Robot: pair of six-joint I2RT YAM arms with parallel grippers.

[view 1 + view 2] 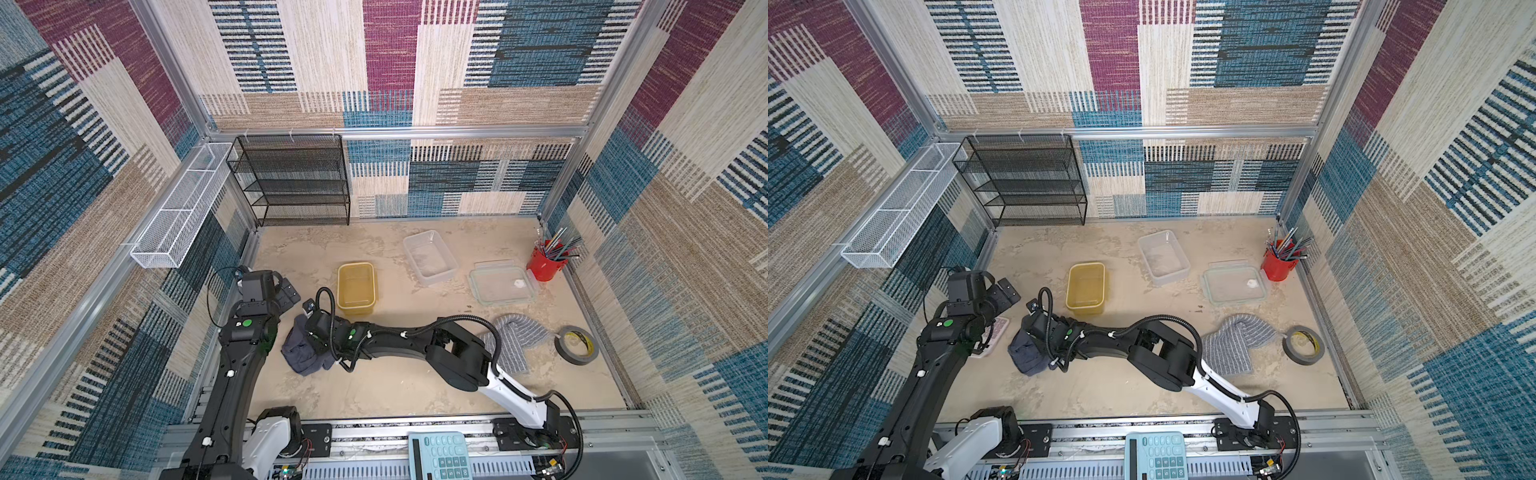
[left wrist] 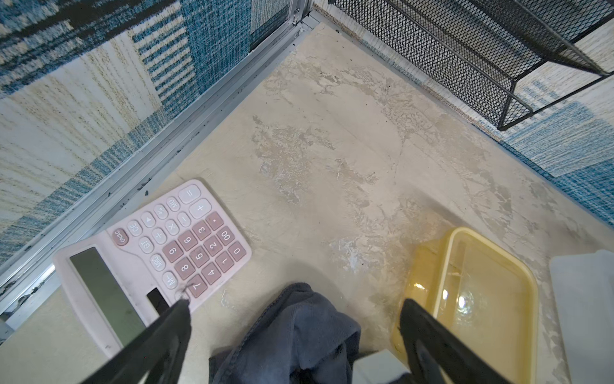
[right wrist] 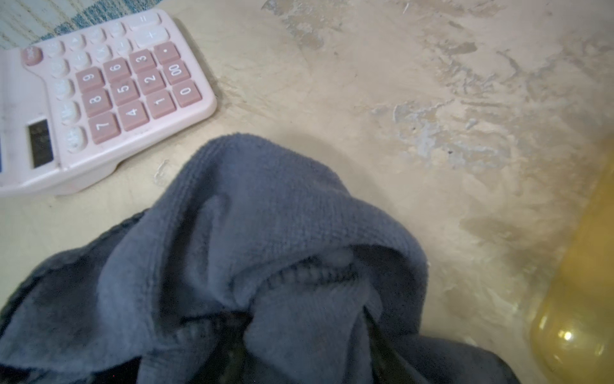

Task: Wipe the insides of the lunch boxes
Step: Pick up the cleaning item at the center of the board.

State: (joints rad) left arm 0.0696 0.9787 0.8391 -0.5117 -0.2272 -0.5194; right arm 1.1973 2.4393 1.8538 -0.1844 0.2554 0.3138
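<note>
1. The amber lunch box (image 1: 356, 286) is sitting left of the tabletop's (image 1: 374, 390) middle, and the clear lunch box (image 1: 430, 258) is sitting nearer the back edge.
2. The right jaws are pinching the dark cloth (image 1: 303, 353) beside the amber one; the left jaws are gaping empty.
3. The cloth's trailing folds are clear of the light box.

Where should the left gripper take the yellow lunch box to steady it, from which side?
The long wall facing the left gripper, from above, one finger inside, one outside. The yellow lunch box stands upright, open, lidless, its thin rim bare, and the open jaws hang beside it. The right gripper holds the dark cloth.
</note>
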